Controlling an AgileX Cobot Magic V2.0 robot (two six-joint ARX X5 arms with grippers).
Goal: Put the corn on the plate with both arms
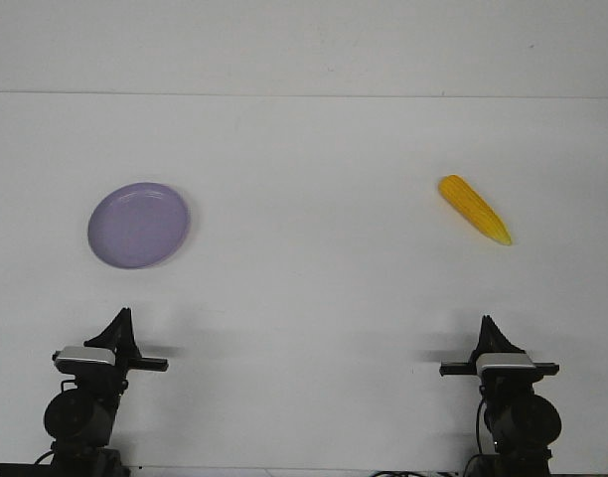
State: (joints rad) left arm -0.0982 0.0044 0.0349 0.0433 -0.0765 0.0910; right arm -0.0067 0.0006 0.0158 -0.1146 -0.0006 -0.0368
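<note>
The lavender-purple plate [139,225] lies on the white table at the left, with nothing on it. The yellow-orange corn [474,209] lies at the right, slanted, its paler tip pointing toward the near right. My left gripper [121,316] is low at the near left, a little in front of the plate, its fingers together in one point. My right gripper [486,323] is low at the near right, in front of the corn and well short of it, its fingers also together. Neither gripper holds anything.
The white table [314,288] runs back to a wall line [304,94]. A wide bare stretch separates the plate and the corn. Black cables trail at the near edge under each arm.
</note>
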